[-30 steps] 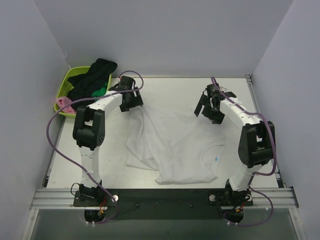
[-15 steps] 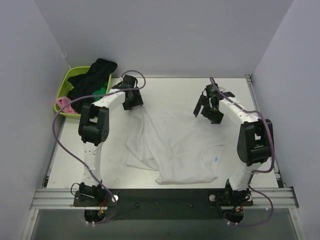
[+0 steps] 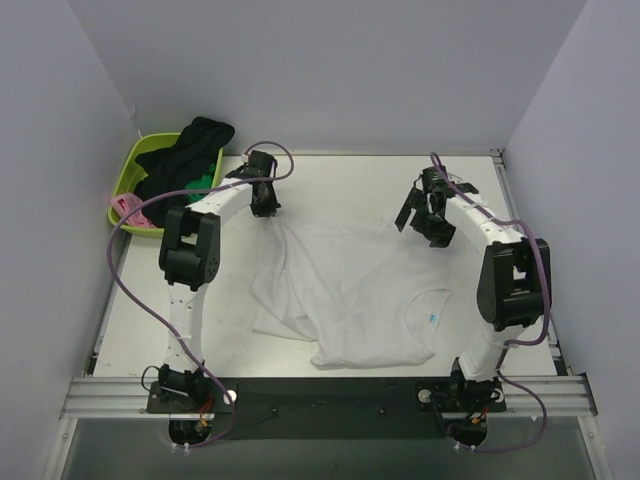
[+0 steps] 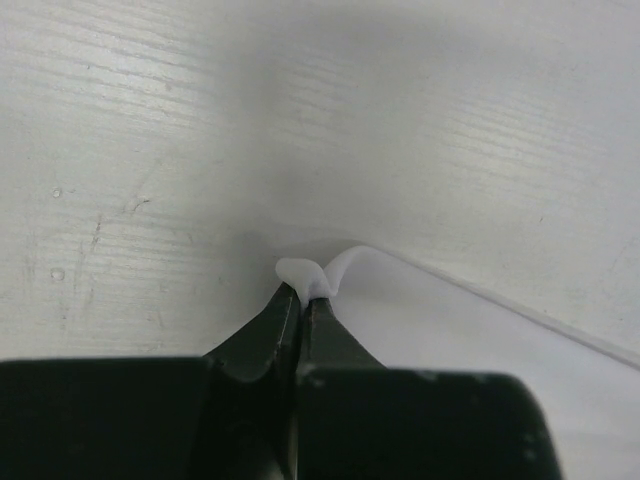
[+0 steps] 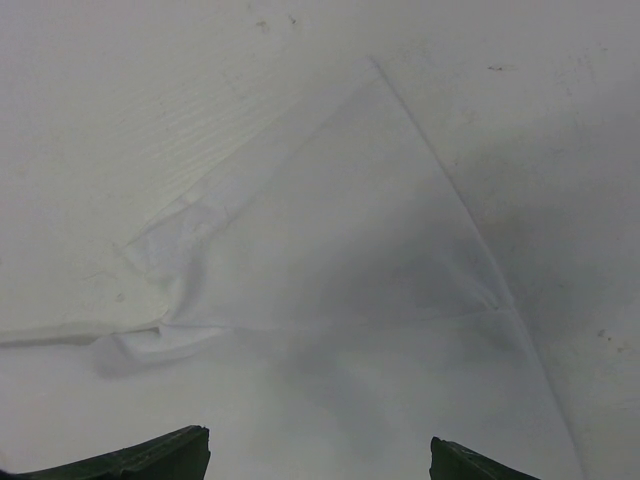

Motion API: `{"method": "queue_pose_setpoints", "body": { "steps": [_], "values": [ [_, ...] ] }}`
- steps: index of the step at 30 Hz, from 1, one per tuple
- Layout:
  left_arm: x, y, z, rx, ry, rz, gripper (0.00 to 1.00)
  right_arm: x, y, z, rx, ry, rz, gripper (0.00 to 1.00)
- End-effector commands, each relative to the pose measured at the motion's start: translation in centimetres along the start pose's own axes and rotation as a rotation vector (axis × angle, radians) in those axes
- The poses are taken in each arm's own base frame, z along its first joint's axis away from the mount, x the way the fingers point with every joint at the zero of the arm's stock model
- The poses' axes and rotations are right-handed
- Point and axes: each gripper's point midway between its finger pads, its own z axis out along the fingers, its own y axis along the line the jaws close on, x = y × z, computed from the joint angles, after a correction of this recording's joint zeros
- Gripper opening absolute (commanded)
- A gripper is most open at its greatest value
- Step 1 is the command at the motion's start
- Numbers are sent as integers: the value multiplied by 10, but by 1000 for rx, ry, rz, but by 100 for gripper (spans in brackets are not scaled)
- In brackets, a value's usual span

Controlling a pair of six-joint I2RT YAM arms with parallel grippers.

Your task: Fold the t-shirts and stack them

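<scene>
At the upper left of the top view, a lime green basket (image 3: 124, 172) holds a black t-shirt (image 3: 188, 152) heaped over green cloth (image 3: 204, 181) and pink cloth (image 3: 129, 207). Just right of it, the left tool (image 3: 265, 206) is clenched on the far-left corner of the white t-shirt (image 3: 350, 290). Only the left wrist view shows this pinch, a small nub of cloth poking out between the closed fingertips. The shirt lies crumpled on the tabletop (image 3: 340, 178) at mid-frame. Its long axis runs from that upper-left corner down to the lower right, where the labelled neck opening faces right. Further right, the right tool (image 3: 426, 214) is spread wide and grasps nothing. Its wrist view alone shows what lies under it, a flat triangular corner of the shirt.
</scene>
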Motion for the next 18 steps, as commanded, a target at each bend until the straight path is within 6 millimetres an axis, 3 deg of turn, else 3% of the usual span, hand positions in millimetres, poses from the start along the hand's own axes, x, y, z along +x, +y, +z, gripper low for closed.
{"method": "queue_pose_setpoints", "body": {
  "steps": [1,8,12,14,18],
  "values": [
    [6,16,-4,-64,16,33,0,-31,-30,6,40,-16,128,91],
    [-4,28,-26,-60,3,5,0,-70,-30,37,60,-16,144,91],
    [-3,31,-30,-56,6,-7,0,-78,-18,55,41,34,149,89],
    [-2,30,-31,-52,10,-8,0,-71,-13,67,38,77,150,88],
    [-2,29,-31,-48,10,-12,0,-83,-4,77,41,66,139,87]
  ]
}}
